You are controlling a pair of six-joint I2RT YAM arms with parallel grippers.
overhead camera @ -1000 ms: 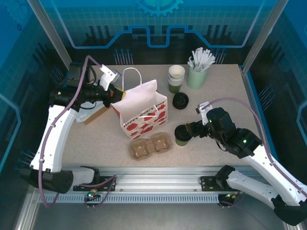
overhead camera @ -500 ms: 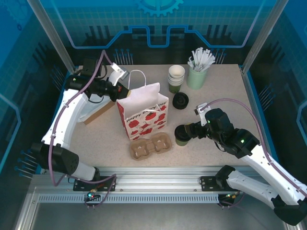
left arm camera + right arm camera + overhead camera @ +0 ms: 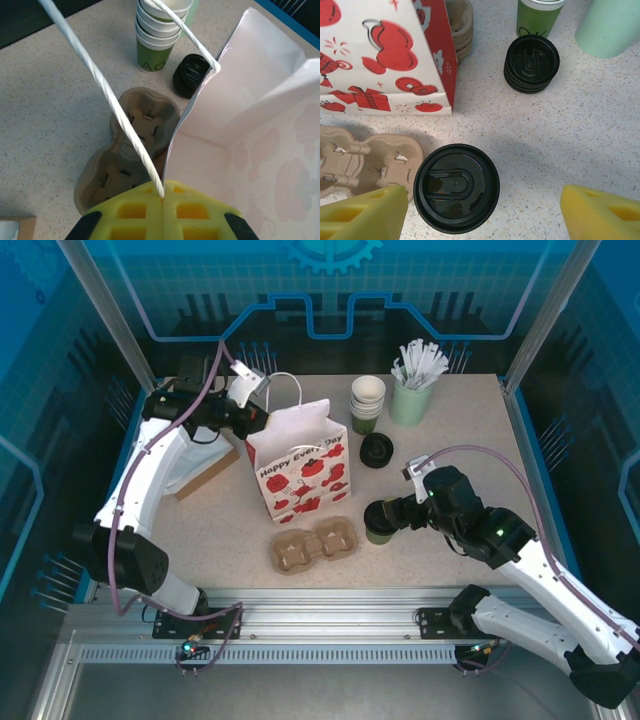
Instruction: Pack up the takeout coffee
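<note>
While your left gripper (image 3: 162,200) is pinched tight on the white cord handle (image 3: 112,100) of the gift bag (image 3: 300,465), the bag stands upright with its mouth held open, which I judge is meant to make room for loading. The takeout coffee (image 3: 456,187) sits lidded on the table (image 3: 450,440), just beside the 2-cup cardboard carrier (image 3: 313,545) and near the bag. Your right gripper (image 3: 392,514) is spread wide, 1 finger on each side of the cup, neither touching. Close gently, since paper walls crush.
</note>
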